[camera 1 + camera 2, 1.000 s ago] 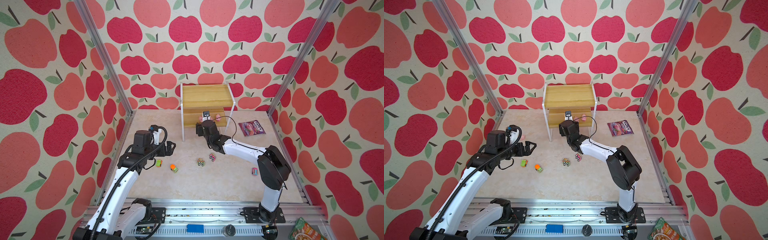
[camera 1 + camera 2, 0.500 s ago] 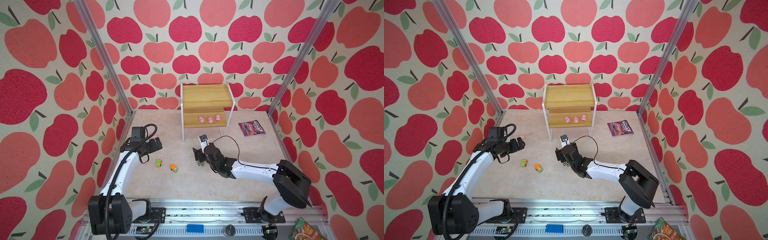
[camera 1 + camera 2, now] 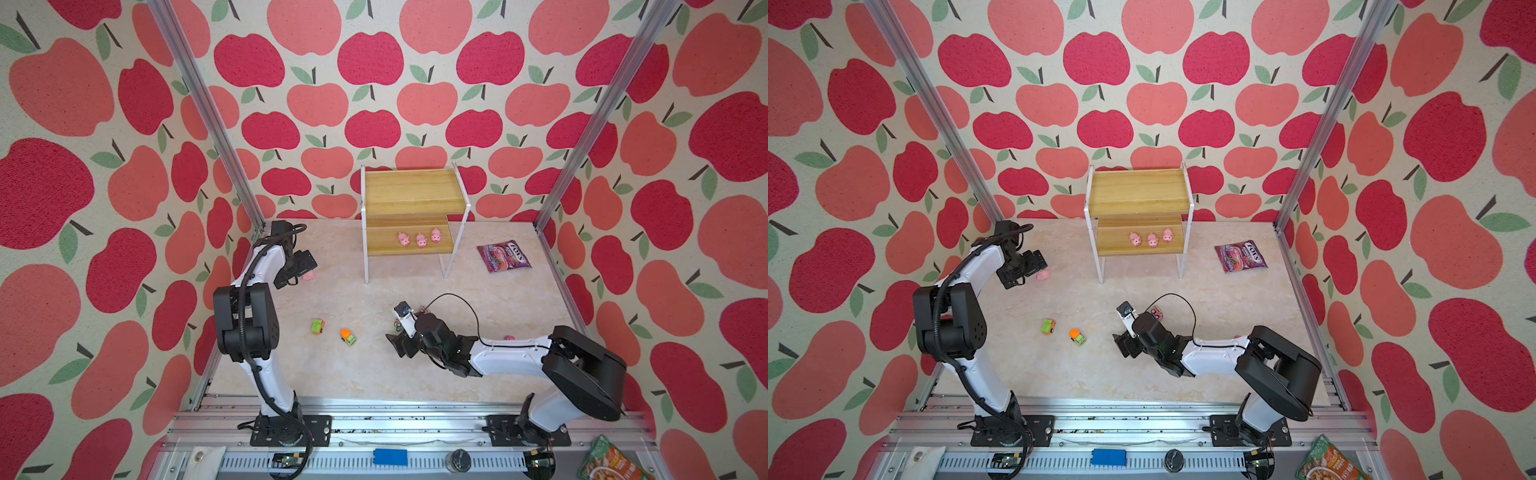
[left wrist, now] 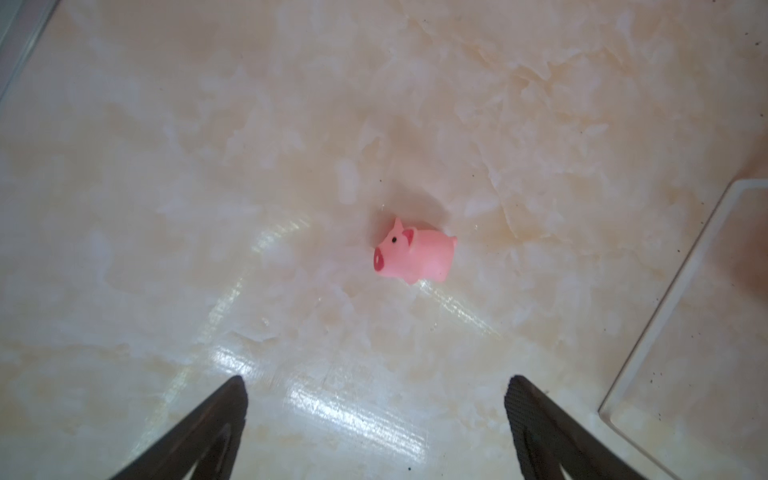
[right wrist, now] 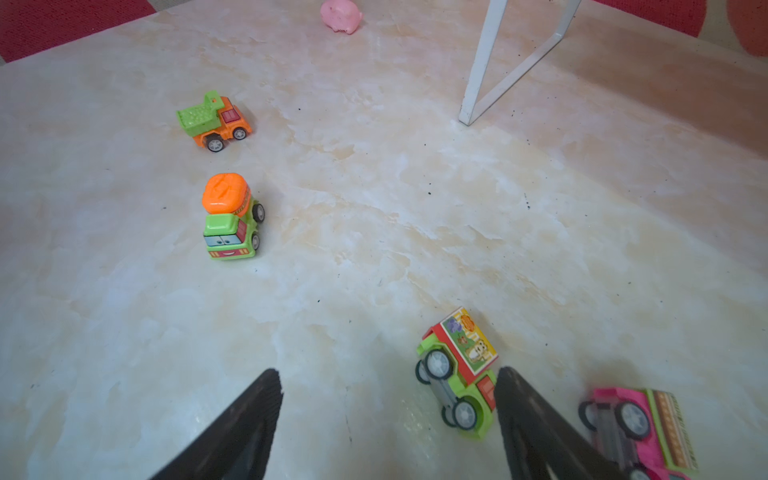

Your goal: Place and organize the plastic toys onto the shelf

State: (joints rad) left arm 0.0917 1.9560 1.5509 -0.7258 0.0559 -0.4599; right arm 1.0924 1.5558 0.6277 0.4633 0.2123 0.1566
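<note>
Now left gripper [image 4: 376, 380] spread wide, pig [image 4: 415, 253] ahead, centred on the gap; likely lined up to straddle it. Also spread, right gripper [image 5: 386, 370] has tipped car [image 5: 457, 374] just inside one finger. Well beyond, shelf [image 3: 386, 249] holds three pigs [image 3: 421, 240].

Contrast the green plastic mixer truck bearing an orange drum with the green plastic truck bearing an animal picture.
The mixer truck stands on its wheels; the picture truck lies on its side. The mixer truck carries a round drum; the picture truck, a flat panel. Both are green with black wheels.
</note>
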